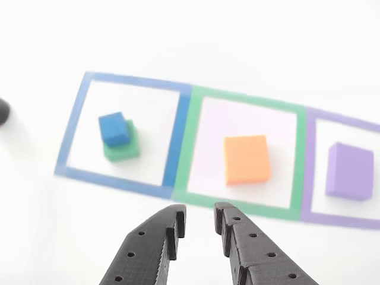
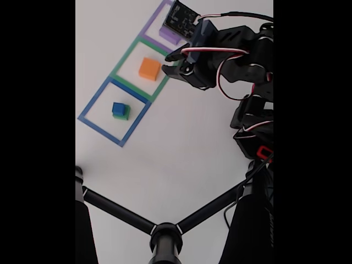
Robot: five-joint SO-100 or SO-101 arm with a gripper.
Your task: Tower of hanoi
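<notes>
The blue cube (image 1: 114, 129) sits on the green block (image 1: 123, 146) inside the blue outline (image 1: 71, 126); the orange block (image 1: 247, 159) lies in the green outline (image 1: 182, 145), the purple block (image 1: 350, 171) in the purple one. My gripper (image 1: 199, 217) hangs empty, jaws slightly parted, over the bare white table (image 2: 181, 159).

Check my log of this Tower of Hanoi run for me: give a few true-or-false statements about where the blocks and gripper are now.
1. The blue cube sits on the green block. True.
2. The orange block lies in the blue outline. False: it lies inside the green outline.
3. The gripper holds the orange block. False: it is open and holds nothing.
4. The purple block lies alone in the purple outline. True.
</notes>
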